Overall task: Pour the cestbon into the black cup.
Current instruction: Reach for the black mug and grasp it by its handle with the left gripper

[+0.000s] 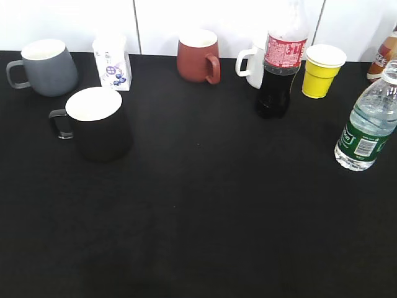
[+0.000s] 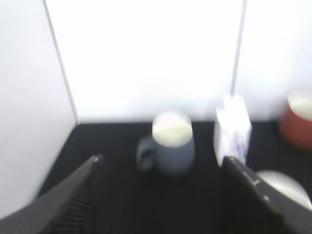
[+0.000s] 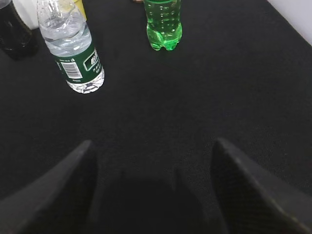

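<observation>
Right claw (image 3: pixel 153 195) nearest the wrist lens, jaws spread wide and empty over bare black counter (image 1: pixel 205 236); left claw (image 2: pixel 163 195) likewise wide open, holding nothing, facing the grey mug (image 2: pixel 170 146). Cestbon (image 1: pixel 369 121) stands upright, cap on, at the high view's right edge, well apart from the black cup (image 1: pixel 98 124) sitting left of centre with its handle pointing left. Bottle looks mostly full, so likely weighty with thin walls that give under squeeze; the labelled mid-body (image 3: pixel 80 63) seems the firmest, least slippery hold, and the cap needs removing first.
</observation>
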Motion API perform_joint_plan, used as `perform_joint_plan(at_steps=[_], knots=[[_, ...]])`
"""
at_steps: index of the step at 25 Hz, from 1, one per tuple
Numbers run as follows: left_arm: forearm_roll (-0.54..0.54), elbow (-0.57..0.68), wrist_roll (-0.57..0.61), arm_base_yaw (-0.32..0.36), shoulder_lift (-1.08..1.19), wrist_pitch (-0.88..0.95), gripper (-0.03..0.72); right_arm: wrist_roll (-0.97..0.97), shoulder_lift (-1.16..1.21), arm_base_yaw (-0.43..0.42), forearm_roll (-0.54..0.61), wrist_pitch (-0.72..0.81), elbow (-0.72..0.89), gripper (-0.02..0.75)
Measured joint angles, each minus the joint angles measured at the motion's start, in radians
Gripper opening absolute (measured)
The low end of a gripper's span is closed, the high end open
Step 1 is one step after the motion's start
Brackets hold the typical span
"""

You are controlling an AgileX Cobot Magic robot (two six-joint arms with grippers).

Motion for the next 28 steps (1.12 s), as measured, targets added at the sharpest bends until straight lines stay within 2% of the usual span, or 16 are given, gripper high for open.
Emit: perform_joint_plan(at_steps=[3,4,6,8,10,13,16,18,22,24,28], knots=[[-0.039,0.010,0.000,0.000,0.171,-0.170,0.552,0.000,0.000,0.000,0.000,0.000,0.000,0.555],[-0.107,0.074,0.000,0.000,0.219,-0.307,0.552,0.000,0.000,0.000,0.000,0.000,0.000,0.555],[-0.145,0.214,0.000,-0.013,0.248,-0.438,0.552,0.000,0.000,0.000,0.000,0.000,0.000,0.555],[-0.147,0.328,-0.001,-0.065,0.251,-0.541,0.552,0.000,0.000,0.000,0.000,0.000,0.000,0.555],[-0.149,0.449,-0.011,-0.191,0.255,-0.715,0.552,0.000,0.000,0.000,0.000,0.000,0.000,0.555],[-0.149,0.461,-0.011,-0.246,0.321,-0.758,0.552,0.000,0.000,0.000,0.000,0.000,0.000,0.555],[-0.149,0.461,-0.013,-0.246,0.493,-0.877,0.552,0.000,0.000,0.000,0.000,0.000,0.000,0.555],[-0.140,0.461,-0.055,-0.246,0.576,-0.944,0.552,0.000,0.000,0.000,0.000,0.000,0.000,0.555],[-0.048,0.461,-0.094,-0.246,0.760,-1.108,0.552,0.000,0.000,0.000,0.000,0.000,0.000,0.555],[-0.043,0.457,-0.096,-0.246,0.868,-1.210,0.551,0.000,0.000,0.000,0.000,0.000,0.000,0.555],[-0.042,0.454,-0.097,-0.246,0.956,-1.348,0.531,0.000,0.000,0.000,0.000,0.000,0.000,0.555]])
